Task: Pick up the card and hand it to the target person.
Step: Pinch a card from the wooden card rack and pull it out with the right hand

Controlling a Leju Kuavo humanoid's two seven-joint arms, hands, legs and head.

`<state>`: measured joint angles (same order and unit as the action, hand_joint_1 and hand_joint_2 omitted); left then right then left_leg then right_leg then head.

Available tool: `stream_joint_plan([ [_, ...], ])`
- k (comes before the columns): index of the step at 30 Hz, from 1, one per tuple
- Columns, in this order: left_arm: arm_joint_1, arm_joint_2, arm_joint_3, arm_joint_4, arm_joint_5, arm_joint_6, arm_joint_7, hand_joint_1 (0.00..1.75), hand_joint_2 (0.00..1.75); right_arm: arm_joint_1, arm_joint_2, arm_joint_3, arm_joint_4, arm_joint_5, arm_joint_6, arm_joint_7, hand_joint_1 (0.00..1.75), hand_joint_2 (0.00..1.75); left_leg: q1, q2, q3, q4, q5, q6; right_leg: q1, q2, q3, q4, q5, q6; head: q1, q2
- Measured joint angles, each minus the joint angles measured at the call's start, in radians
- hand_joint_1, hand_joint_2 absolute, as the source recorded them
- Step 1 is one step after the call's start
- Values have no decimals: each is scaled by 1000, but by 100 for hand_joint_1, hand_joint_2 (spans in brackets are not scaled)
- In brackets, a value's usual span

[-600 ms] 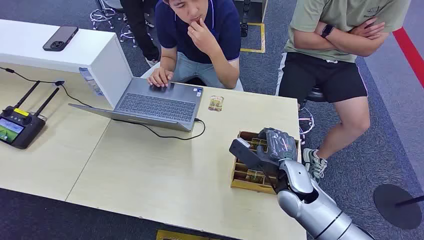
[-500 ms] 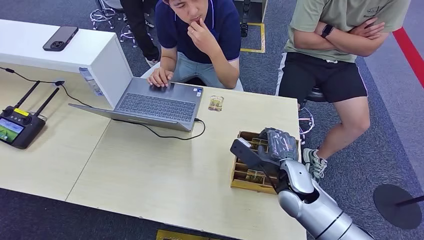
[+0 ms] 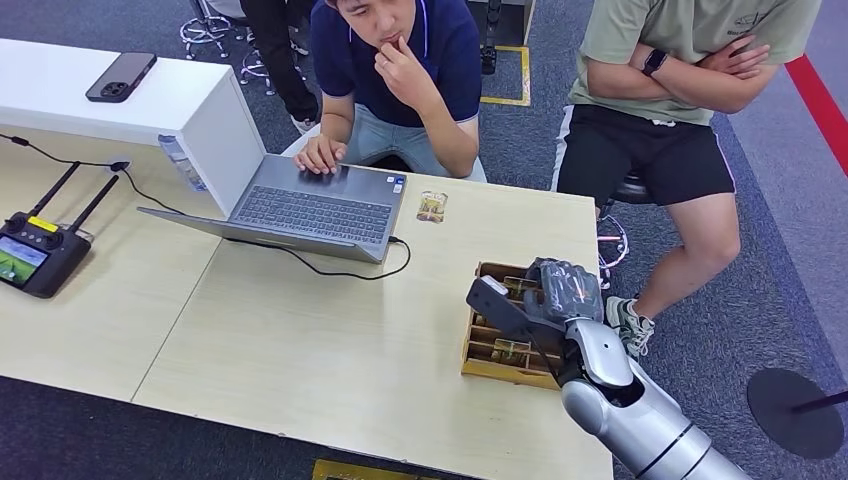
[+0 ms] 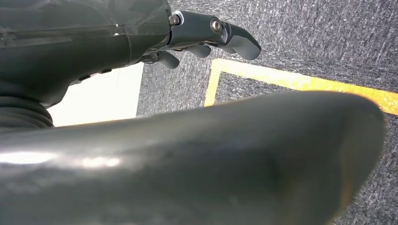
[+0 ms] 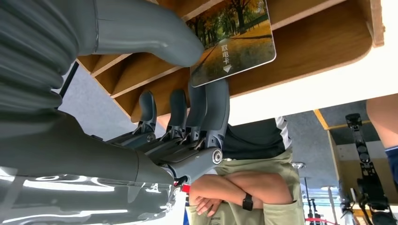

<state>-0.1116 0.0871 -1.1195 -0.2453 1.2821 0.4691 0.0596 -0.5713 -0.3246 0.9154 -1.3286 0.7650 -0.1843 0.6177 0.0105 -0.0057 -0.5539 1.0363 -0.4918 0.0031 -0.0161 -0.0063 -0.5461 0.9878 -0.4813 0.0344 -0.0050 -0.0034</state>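
Two people sit at the far side of the table (image 3: 300,340): one in a navy shirt (image 3: 400,60) at the open laptop (image 3: 310,205), one in an olive shirt (image 3: 690,60) with folded arms, a loose card (image 3: 432,206) lying between them by the laptop. Left hand (image 4: 206,37) hangs over grey carpet, fingers loosely spread, holding nothing. Right hand (image 3: 545,300) is over the wooden slotted tray (image 3: 480,350) near the table's right edge, thumb and fingers pinching the autumn-tree card (image 5: 234,37) standing in a slot.

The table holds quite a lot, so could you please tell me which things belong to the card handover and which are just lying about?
Belongs to the job:
card, pinched by the right hand
wooden tray holding cards

Just lying about:
laptop
remote controller
phone
loose card by the laptop
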Motion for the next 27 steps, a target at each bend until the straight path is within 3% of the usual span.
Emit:
stream_joint_plan([
  [11, 0, -1, 0, 0, 13, 1, 0, 0, 0, 1, 1, 8, -22, 12, 37, -20, 102, 175, 0, 0, 0, 0, 0, 0, 0, 0, 0, 0, 0, 0, 0, 0],
  [13, 0, -1, 0, 0, 13, 2, 0, 0, 0, 1, 1, 11, -30, 13, 44, -20, 114, 175, 0, 0, 0, 0, 0, 0, 0, 0, 0, 0, 0, 0, 0, 0],
  [17, 0, -2, 0, 0, 13, 2, 0, 0, 0, 2, 1, 19, -42, 13, 47, -22, 168, 175, 0, 0, 0, 0, 0, 0, 0, 0, 0, 0, 0, 0, 0, 0],
  [19, 0, -2, 0, 0, 14, 3, 0, 0, 0, 2, 1, 21, -47, 13, 47, -24, 175, 175, 0, 0, 0, 0, 0, 0, 0, 0, 0, 0, 0, 0, 0, 0],
  [23, 0, -3, 0, 0, 14, 3, 0, 0, 175, 2, 1, 24, -52, 15, 46, -29, 175, 175, 0, 0, 0, 0, 0, 0, 0, 0, 0, 0, 0, 0, 0, 0],
  [27, 0, -3, 0, 0, 13, 3, -2, 0, 175, 2, 1, 25, -54, 16, 45, -31, 175, 175, 0, 0, 0, 0, 0, 0, 0, 0, 0, 0, 0, 0, 0, 0],
])
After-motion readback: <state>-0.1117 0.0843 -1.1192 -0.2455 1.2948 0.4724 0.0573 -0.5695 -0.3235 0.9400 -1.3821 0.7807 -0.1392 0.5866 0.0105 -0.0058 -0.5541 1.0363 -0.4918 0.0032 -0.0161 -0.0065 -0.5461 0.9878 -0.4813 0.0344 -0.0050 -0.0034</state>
